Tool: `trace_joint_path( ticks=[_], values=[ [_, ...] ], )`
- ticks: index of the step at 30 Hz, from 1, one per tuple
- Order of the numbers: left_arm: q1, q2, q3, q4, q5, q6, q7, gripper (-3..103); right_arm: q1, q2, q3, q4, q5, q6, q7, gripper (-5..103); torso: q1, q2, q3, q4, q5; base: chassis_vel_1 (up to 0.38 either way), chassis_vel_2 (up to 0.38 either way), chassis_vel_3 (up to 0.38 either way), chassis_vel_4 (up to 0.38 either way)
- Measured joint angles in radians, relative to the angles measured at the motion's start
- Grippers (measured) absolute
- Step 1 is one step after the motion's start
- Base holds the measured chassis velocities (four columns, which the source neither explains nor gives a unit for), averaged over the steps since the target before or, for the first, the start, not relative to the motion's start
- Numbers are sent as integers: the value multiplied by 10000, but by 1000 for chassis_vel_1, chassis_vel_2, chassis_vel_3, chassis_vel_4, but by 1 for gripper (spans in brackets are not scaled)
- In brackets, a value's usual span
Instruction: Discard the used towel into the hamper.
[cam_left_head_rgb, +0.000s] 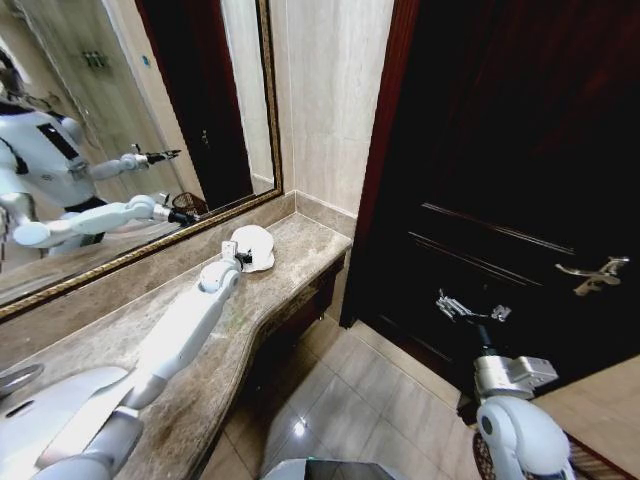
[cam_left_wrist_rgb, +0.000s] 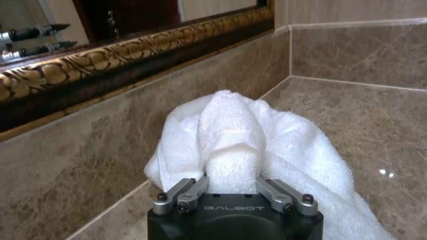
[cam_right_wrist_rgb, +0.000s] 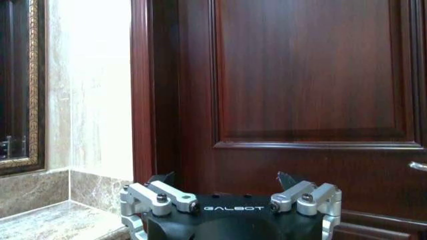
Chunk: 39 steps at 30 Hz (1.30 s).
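Note:
The used towel (cam_left_head_rgb: 254, 245), white and crumpled, lies on the marble counter (cam_left_head_rgb: 300, 255) near its far end, below the mirror. My left arm reaches along the counter to it. My left gripper (cam_left_head_rgb: 240, 258) is shut on a raised fold of the towel (cam_left_wrist_rgb: 230, 145), which stands up between the drawn-in fingers of the gripper (cam_left_wrist_rgb: 230, 172). My right gripper (cam_left_head_rgb: 470, 308) hangs open in front of the dark wooden door (cam_right_wrist_rgb: 307, 75), with nothing between the fingers of the gripper (cam_right_wrist_rgb: 225, 179). A bit of the dark red-brown wire hamper (cam_left_head_rgb: 590, 462) shows on the floor behind my right arm.
A gold-framed mirror (cam_left_head_rgb: 120, 150) runs along the wall behind the counter. A white sink basin (cam_left_head_rgb: 40, 410) sits at the counter's near end. The door has a metal lever handle (cam_left_head_rgb: 598, 272). Tiled floor (cam_left_head_rgb: 350, 400) lies open between counter and door.

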Motion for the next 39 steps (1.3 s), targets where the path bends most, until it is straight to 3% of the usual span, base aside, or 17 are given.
trace_joint_path(
  ticks=[2, 3, 5, 12, 15, 25, 29, 33, 39],
  values=[
    [363, 170, -307, -373, 134, -793, 418, 16, 13, -2, -37, 78, 14, -19, 25, 100, 0, 0, 1, 3, -2, 0, 0, 0, 0],
    [363, 170, -307, -373, 134, -793, 418, 16, 13, -2, -37, 78, 14, -19, 25, 100, 0, 0, 1, 3, -2, 0, 0, 0, 0],
    [890, 325, -826, -987, 300, -1400, 819, 16, 79, -4, -116, 166, 45, -96, 110, 100, 0, 0, 0, 3, -1, 0, 0, 0, 0],
    [2299, 674, -2065, -2897, 184, -1569, 1104, 16, 48, -8, -170, 432, 121, -246, 191, 100, 0, 0, -1, 0, -1, 0, 0, 0, 0],
    [3735, 840, -3211, -4658, 182, -1944, 1313, 16, -52, -12, -167, 570, 132, -232, 170, 100, -1, 0, -3, 2, 0, 0, 0, 0, 0],
    [5767, 768, -4387, -6876, 203, -2090, 1083, 16, -226, 97, -233, 830, 142, -134, 119, 100, -1, 0, -3, 0, 1, 0, 0, 0, 0],
    [7116, 216, -5085, -8437, 230, -1996, 970, 16, -462, 82, -119, 1335, 461, -598, 196, 100, -1, 1, -3, 0, 2, 0, 0, 0, 0],
    [7567, -100, -5311, -8920, 266, -1980, 851, 16, -585, 45, -6, 1476, 475, -693, 195, 100, -2, 1, -4, 0, 3, 0, 0, 0, 0],
    [8322, -625, -5766, -9487, 1292, -1937, 807, 16, -898, 4, 205, 1646, 479, -671, 179, 100, -1, 1, -2, -2, 2, 0, 0, 0, 0]
  ],
)
